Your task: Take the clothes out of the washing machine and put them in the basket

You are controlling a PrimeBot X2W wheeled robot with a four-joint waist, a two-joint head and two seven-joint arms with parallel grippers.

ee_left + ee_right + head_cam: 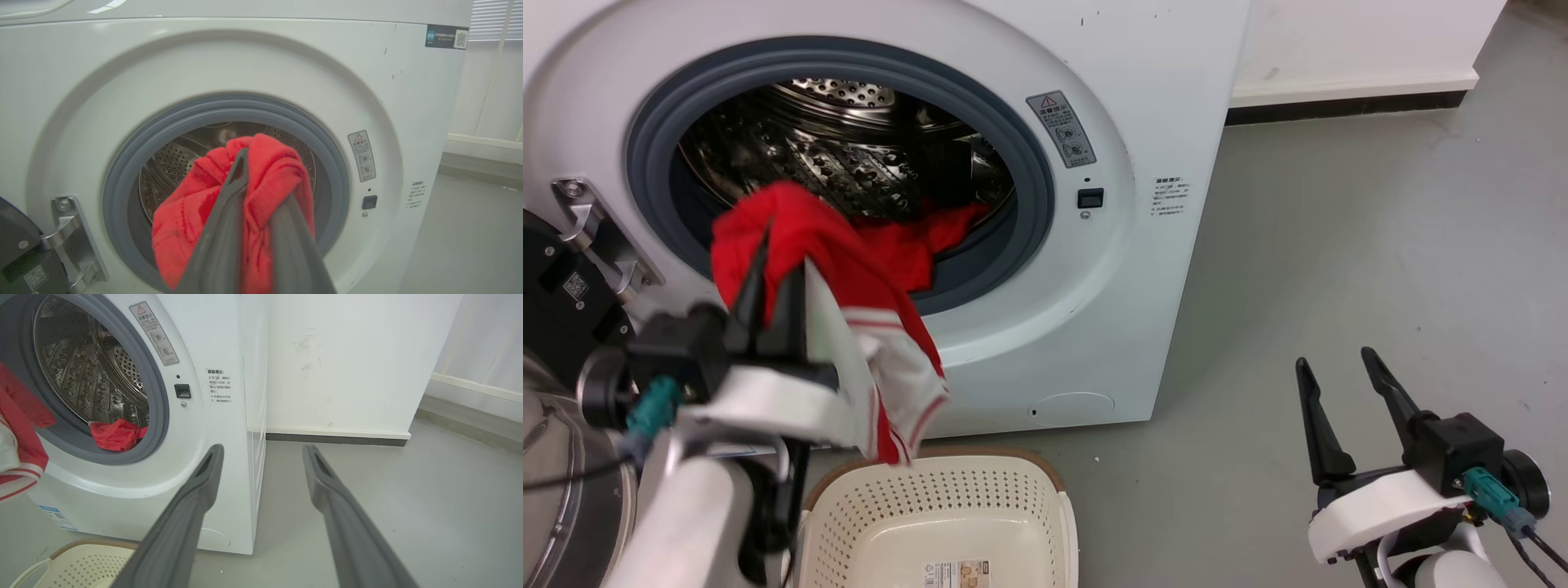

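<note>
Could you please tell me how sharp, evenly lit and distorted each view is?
Head view: sharp except for the motion-blurred left gripper and arm, and evenly lit, with glints on the drum. Left wrist view: the left gripper is soft close to the lens, and the washer looks slightly bowed. Right wrist view: the right gripper looms soft; the wall is bright.

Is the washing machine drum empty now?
No, red fabric lies inside the drum at the porthole's lower edge.

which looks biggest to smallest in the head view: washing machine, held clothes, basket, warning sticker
1. washing machine
2. clothes in the left end effector and basket: about alike; the picture's bottom edge cuts off the basket, so I won't rank them
3. warning sticker
</note>
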